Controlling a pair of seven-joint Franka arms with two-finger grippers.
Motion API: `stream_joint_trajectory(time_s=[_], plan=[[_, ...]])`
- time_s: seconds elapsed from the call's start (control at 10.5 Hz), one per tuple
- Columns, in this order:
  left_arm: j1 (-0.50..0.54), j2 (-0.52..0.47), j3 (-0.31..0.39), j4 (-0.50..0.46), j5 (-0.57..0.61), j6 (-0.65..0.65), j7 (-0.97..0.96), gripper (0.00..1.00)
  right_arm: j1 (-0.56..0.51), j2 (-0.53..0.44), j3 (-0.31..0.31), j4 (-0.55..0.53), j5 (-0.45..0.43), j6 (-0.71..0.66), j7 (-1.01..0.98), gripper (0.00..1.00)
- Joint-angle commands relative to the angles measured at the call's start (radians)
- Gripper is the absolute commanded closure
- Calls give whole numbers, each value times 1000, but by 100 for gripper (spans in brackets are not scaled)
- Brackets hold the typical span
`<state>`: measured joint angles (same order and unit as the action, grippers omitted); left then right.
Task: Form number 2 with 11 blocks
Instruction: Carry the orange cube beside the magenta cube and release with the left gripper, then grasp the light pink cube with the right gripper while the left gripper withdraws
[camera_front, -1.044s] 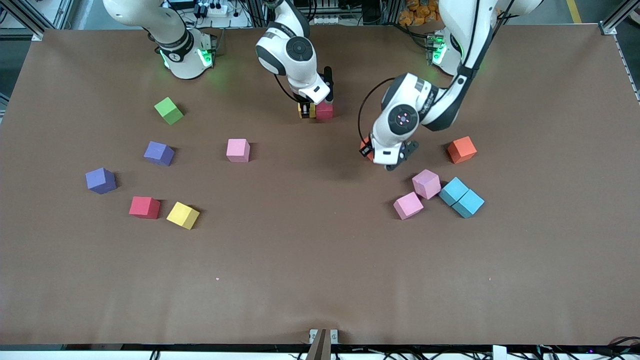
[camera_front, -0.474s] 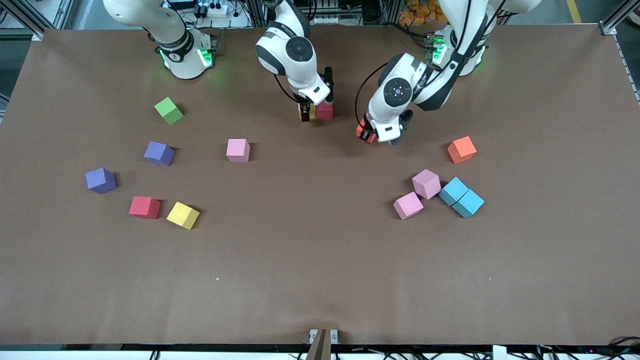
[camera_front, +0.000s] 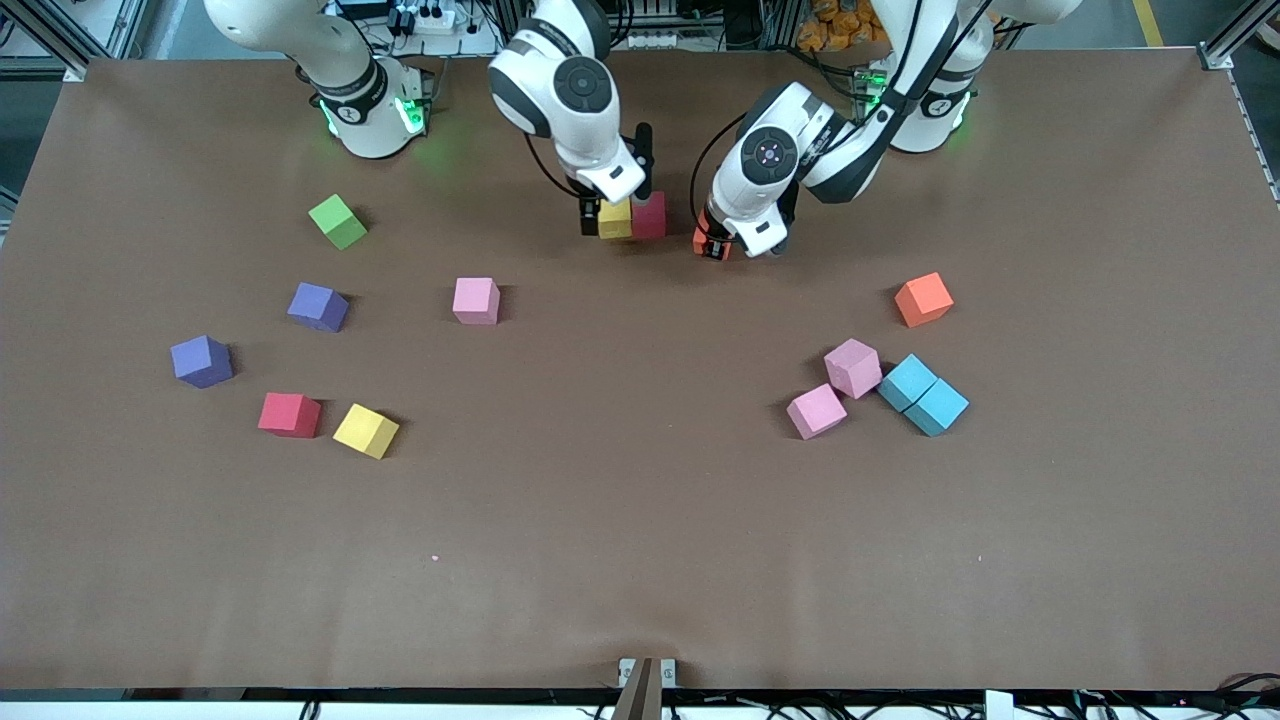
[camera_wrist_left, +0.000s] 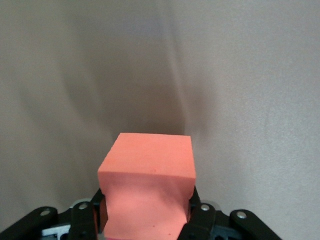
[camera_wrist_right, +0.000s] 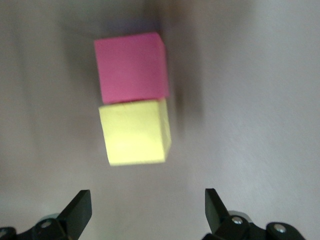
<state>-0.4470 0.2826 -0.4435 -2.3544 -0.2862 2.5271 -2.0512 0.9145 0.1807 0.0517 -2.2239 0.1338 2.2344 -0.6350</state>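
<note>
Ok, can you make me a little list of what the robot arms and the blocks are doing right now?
left gripper: shut on an orange block, up above the table
right gripper: open, over the yellow block
placed so far: yellow block touching a red block, side by side
loose blocks: two purple, two pink plus one lone pink, two light blue, one orange, one red, one yellow
green block: alone, toward the right arm's end
digit 2: barely begun

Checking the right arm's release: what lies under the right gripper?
Under the open right gripper lie a yellow cube and a red cube, side by side and touching on the brown table. Nothing is between the fingers. The gripper partly covers them in the front view.
</note>
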Motion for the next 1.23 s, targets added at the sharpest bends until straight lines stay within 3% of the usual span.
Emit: stream_joint_trajectory(time_s=[0.0,0.28,0.66,1.14], plan=[[30,-23,-38,-29,-4,45,-79,83,-122,-17,-1,59,6,-99,-2,0],[28,-19,-66,-54,-4,77,-207,83,-306,20,-13,134,-17,-84,11,0],[21,-8,-122,-65,-4,127,-313,82,-546,77,-33,260,-49,-90,170,0],[-19,33,-132,-60,-5,177,-317,82,-530,105,-32,195,-56,-82,735,0]])
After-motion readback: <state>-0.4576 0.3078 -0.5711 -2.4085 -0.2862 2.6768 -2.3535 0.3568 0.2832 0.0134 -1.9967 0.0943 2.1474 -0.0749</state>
